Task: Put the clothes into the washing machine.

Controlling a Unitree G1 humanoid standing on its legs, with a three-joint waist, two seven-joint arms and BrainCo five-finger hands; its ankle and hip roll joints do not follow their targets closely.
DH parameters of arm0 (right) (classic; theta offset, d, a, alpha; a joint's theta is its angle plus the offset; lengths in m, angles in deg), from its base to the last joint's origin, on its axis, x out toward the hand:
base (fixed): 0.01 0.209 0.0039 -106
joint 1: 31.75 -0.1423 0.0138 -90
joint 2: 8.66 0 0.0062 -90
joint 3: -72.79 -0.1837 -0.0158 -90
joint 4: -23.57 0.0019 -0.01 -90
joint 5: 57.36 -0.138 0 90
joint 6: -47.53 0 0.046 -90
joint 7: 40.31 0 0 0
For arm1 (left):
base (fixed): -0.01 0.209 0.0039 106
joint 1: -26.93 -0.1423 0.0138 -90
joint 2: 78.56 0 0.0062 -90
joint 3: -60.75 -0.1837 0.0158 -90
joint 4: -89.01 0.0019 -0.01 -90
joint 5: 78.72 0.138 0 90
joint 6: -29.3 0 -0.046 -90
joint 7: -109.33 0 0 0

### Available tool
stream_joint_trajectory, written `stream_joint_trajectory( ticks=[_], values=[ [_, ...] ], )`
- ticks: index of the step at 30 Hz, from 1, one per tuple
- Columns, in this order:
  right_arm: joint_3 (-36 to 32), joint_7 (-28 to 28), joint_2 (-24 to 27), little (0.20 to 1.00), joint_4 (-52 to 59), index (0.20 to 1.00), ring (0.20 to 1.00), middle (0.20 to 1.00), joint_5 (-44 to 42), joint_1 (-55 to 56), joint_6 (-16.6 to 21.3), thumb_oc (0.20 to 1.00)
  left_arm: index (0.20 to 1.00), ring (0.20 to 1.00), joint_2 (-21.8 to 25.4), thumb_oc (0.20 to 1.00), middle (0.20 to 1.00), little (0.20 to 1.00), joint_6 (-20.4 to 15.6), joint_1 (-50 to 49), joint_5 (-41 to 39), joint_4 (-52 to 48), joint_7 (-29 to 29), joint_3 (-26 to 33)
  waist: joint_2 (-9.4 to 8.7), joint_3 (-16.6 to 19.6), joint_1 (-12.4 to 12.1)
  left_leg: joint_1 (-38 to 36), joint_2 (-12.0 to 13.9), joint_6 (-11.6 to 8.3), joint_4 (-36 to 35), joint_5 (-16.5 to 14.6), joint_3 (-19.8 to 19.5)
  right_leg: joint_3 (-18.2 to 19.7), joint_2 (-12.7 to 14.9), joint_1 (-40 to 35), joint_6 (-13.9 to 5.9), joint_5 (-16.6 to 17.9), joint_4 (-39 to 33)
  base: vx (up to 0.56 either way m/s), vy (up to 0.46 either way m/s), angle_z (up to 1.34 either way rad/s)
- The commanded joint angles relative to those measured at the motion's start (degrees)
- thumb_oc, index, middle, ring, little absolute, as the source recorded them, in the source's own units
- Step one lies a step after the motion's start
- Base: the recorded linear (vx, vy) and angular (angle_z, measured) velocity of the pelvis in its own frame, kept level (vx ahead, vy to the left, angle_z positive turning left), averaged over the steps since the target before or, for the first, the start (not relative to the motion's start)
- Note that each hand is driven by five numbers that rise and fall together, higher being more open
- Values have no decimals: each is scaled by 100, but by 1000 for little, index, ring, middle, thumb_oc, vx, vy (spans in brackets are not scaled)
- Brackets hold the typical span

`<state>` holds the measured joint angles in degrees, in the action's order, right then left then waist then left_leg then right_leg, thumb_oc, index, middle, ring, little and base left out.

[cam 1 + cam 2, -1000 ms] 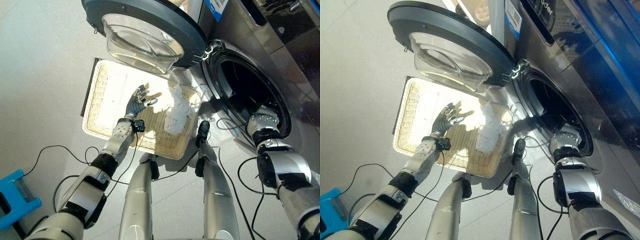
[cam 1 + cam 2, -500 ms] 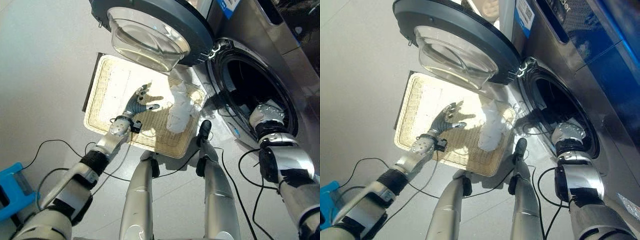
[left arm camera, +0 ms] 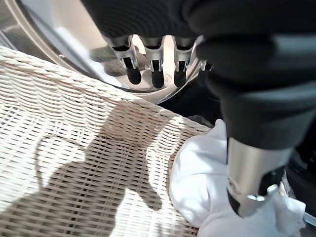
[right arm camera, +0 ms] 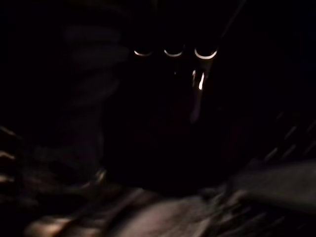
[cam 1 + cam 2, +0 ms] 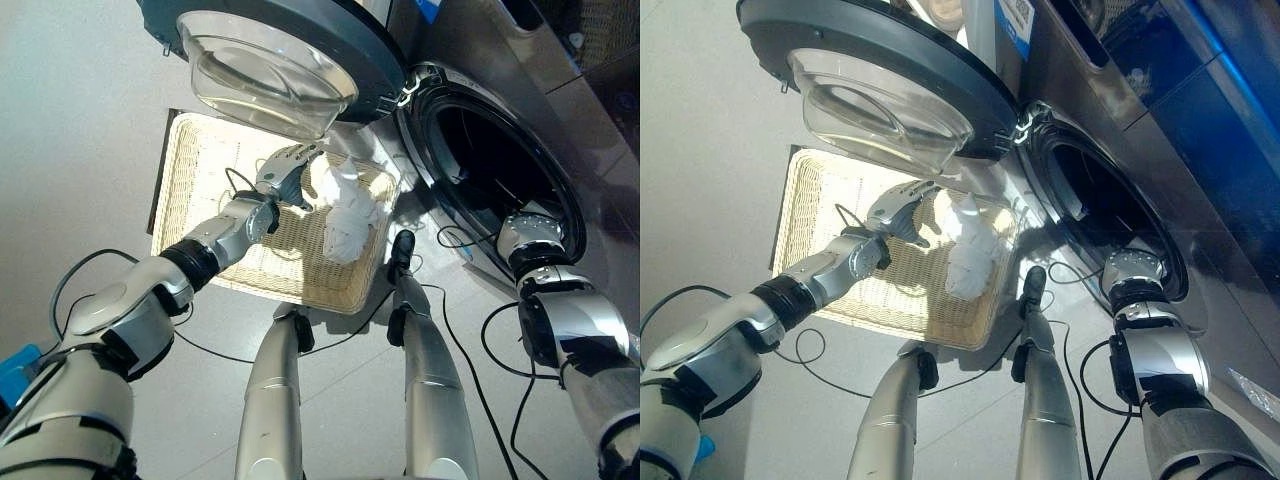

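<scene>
Clearly the left hand reaches over the wicker basket, fingers extended and loosely spread, thumb close to the white clothes bunched at the basket's drum-side edge, probably poised to grasp; the right hand is inside the washing machine drum, its fingers impossible to tell; the door hangs open overhead.

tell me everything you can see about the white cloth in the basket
The white cloth is a crumpled, bunched heap of soft fabric, folds standing up rather than lying flat. It sits in the shallow woven wicker basket, in the corner nearest the washing machine's open drum, just below the open door. The left hand reaches for it with fingers fairly straight, thumb close to the fabric, not yet closed around it.
</scene>
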<state>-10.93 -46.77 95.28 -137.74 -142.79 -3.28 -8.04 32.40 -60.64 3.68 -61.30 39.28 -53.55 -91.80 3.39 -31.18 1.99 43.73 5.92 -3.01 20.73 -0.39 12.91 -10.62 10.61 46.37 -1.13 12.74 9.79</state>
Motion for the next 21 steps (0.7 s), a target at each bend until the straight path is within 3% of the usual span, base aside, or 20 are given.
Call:
stream_joint_trajectory(
  ticks=[1,3,9,16,21],
  values=[
    [257,-1019,669,1000,232,1000,1000,1000,1951,-212,-782,1000,1000,1000,40,1000,1000,1000,-143,-76,566,70,123,245,328,139,13,-209,-287,-338,-717,224,195,-333,38,-39,-798,-710,783,0,0,0],
    [564,-1158,717,1000,120,1000,1000,1000,2542,-315,-1336,1000,1000,1000,54,1000,1000,1000,-150,84,932,92,77,91,325,139,25,-134,-267,-322,-735,281,233,-336,35,37,-782,-660,750,-22,2,-5],
    [908,-1139,652,1000,114,1000,1000,1000,3081,-338,-1886,1000,1000,1000,57,1000,1000,1000,-379,321,2044,154,346,-294,307,139,85,-123,-248,-346,-705,239,280,-316,-3,57,-791,-703,746,1,5,-4],
    [1028,-404,377,1000,356,1000,1000,1000,2427,-243,-1717,1000,1000,1000,60,1000,1000,1000,-1133,648,3366,320,310,-829,269,139,243,-73,-191,-405,-727,263,385,-217,-87,137,-793,-716,708,0,22,-1],
    [973,134,25,1000,1161,1000,1000,1000,1667,175,-1343,1000,1000,1000,50,1000,1000,1000,-1746,736,4316,518,265,-1050,204,139,404,46,-123,-443,-750,298,499,-116,-163,283,-788,-701,676,1,34,-7]
  ],
)
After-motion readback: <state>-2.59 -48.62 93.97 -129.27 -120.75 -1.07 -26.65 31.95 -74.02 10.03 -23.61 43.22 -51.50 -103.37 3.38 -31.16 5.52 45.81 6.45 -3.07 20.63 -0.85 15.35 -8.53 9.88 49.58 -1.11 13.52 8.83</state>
